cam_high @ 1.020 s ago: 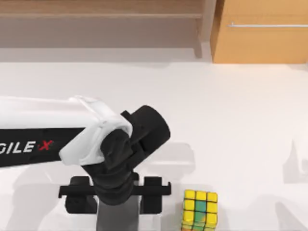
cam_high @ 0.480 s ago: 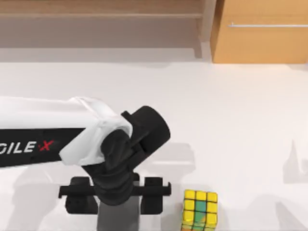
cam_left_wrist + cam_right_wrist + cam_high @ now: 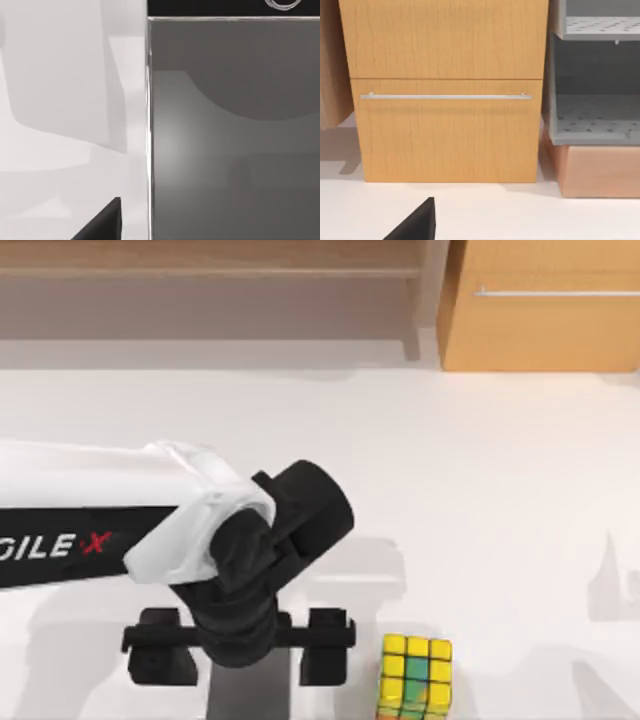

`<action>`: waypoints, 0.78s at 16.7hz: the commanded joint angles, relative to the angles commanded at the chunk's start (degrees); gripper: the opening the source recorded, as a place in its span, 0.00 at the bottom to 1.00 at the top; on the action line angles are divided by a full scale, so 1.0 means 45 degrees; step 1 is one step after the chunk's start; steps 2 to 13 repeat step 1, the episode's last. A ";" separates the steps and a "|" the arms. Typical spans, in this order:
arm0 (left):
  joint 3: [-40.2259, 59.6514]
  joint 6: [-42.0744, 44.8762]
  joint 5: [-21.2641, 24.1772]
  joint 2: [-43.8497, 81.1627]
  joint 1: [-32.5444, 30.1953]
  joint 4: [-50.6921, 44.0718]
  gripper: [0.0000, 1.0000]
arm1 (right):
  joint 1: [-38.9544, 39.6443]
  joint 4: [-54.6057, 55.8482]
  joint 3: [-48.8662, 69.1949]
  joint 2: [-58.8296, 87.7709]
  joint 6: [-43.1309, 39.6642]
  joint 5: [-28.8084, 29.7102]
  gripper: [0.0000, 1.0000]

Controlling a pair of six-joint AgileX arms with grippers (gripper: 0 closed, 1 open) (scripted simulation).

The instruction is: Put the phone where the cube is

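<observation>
1. My left claw [image 3: 243, 650] hangs over the near edge of the bench [image 3: 480, 490], left of centre in the top view, with its two black fingers [image 3: 328, 648] spread wide to either side of the phone [image 3: 250, 695].
2. The phone lies flat on the bench directly under that claw, between the fingers, with a gap of bench showing on each side, so I am not gripping it. In my left wrist view the phone [image 3: 230, 135] is a smooth grey slab with a dark end edge, and one black finger [image 3: 102, 225] stands apart from its long side.
3. The cube [image 3: 415, 675] sits on the bench just right of my left claw's right-hand finger, close but not touching, yellow tiles up with green at the middle.
4. My right arm is parked; whether its claw is wide or narrow I cannot tell. Its wrist view faces a wooden drawer cabinet [image 3: 445, 90] beside a grey shelf unit [image 3: 595, 75].
5. Farthest back in the top view stands the same wooden cabinet [image 3: 545, 305], at the bench's far right.
</observation>
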 joint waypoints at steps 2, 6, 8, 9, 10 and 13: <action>0.0000 0.0000 0.0000 0.0000 0.0000 0.0000 1.00 | 0.0000 0.0000 0.0000 0.0000 0.0000 0.0000 1.00; 0.0000 0.0000 0.0000 0.0000 0.0000 0.0000 1.00 | 0.0000 0.0000 0.0000 0.0000 0.0000 0.0000 1.00; 0.0000 0.0000 0.0000 0.0000 0.0000 0.0000 1.00 | 0.0000 0.0000 0.0000 0.0000 0.0000 0.0000 1.00; 0.0000 0.0000 0.0000 0.0000 0.0000 0.0000 1.00 | 0.0000 0.0000 0.0000 0.0000 0.0000 0.0000 1.00; 0.0000 0.0000 0.0000 0.0000 0.0000 0.0000 1.00 | 0.0000 0.0000 0.0000 0.0000 0.0000 0.0000 1.00; 0.0000 0.0000 0.0000 0.0000 0.0000 0.0000 1.00 | 0.0000 0.0000 0.0000 0.0000 0.0000 0.0000 1.00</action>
